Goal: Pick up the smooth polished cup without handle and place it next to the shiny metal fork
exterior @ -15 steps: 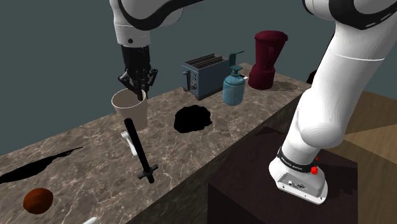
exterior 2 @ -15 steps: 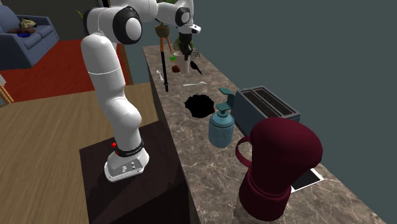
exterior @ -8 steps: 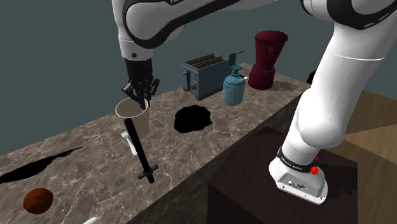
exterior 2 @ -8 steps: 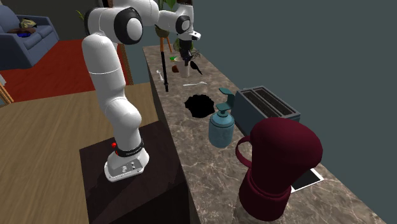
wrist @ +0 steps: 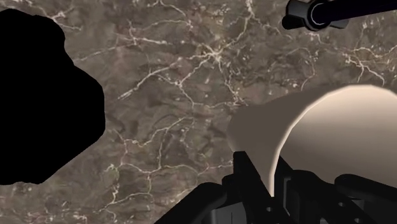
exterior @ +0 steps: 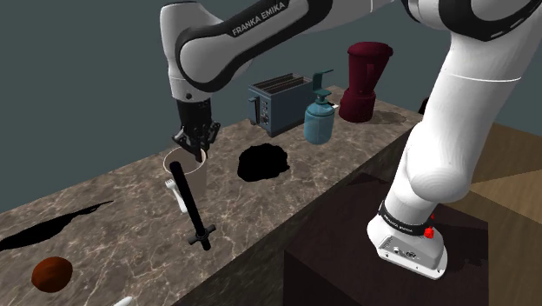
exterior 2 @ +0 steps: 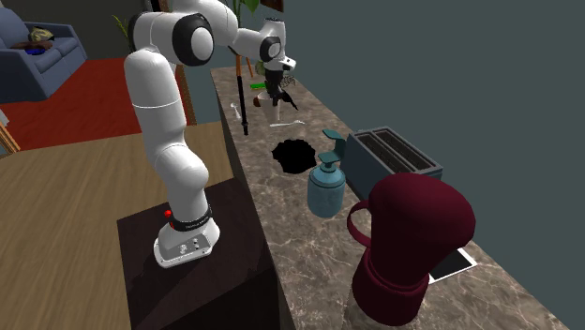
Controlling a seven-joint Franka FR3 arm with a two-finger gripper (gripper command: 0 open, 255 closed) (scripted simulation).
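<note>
My black gripper [exterior: 193, 142] is shut on the rim of a smooth beige cup without a handle [exterior: 188, 174], one finger inside the wall and one outside. In the wrist view the cup [wrist: 331, 133] hangs from the gripper [wrist: 273, 186] just over the marble counter [wrist: 191, 95]. A small white fork [exterior: 176, 196] lies on the counter right beside the cup's base. From the second exterior view the gripper [exterior 2: 277, 92] stands with the cup [exterior 2: 276, 105] at the counter's far end, just beyond the fork [exterior 2: 287, 124]. Whether the cup touches the counter I cannot tell.
A long black tool [exterior: 192, 209] lies in front of the cup and beside the fork. A black blotch [exterior: 263, 162] marks the counter to the shoulder view's right. Further right stand a toaster [exterior: 280, 103], a teal soap dispenser [exterior: 319, 117] and a dark red jug [exterior: 365, 83]. A brown ball [exterior: 50, 274] lies at the left.
The gripper has carried the cup down and toward the shoulder view's right, from above the counter to just beside the fork. The grip has stayed shut.
</note>
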